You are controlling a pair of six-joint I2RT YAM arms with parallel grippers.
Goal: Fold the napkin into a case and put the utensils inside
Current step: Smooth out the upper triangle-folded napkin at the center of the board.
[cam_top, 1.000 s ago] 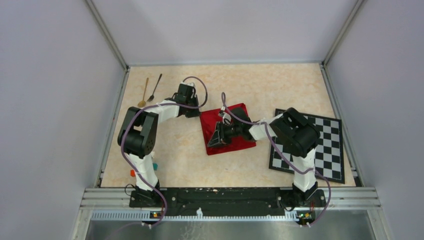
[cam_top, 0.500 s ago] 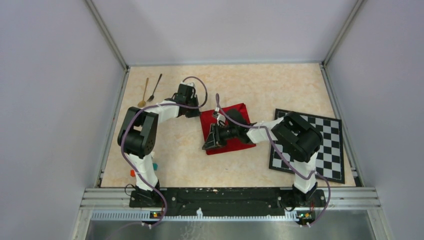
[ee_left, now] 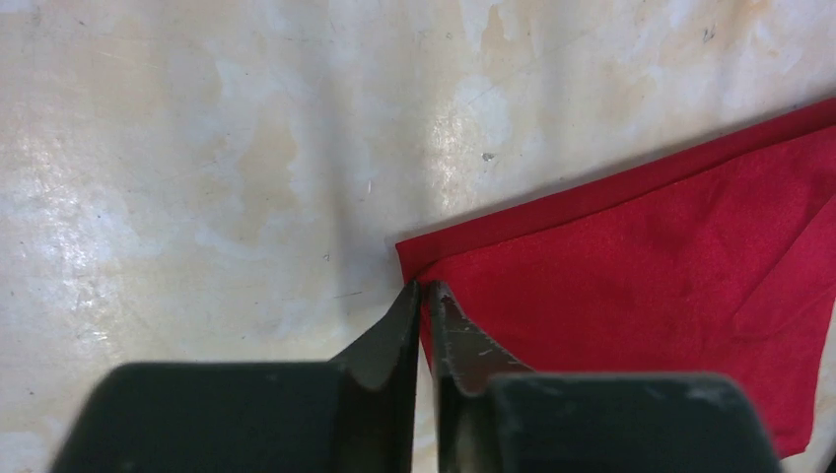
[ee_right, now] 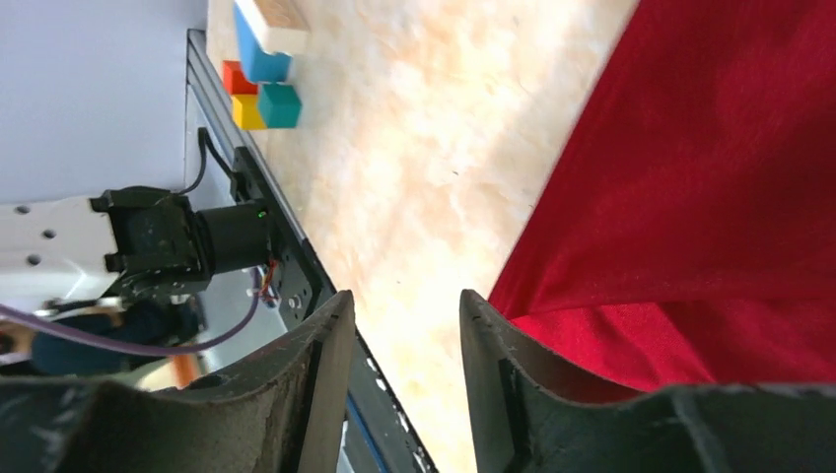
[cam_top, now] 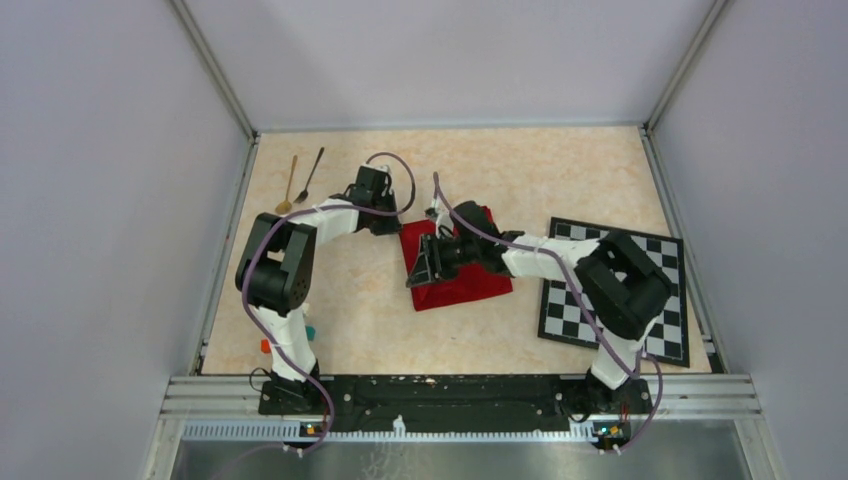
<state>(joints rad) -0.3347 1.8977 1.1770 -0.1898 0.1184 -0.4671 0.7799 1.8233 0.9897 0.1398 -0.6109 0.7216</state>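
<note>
Now the right jaws stand wider, empty, over the napkin (cam_top: 470,291); left jaws nearly closed at its corner.

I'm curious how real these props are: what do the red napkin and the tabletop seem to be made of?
The napkin looks like soft cloth with a slight satin sheen: it lies in folded layers with gentle creases. The tabletop looks hard, smooth and glossy with a beige marble pattern and light glare; real stone or printed laminate, I cannot tell.
</note>
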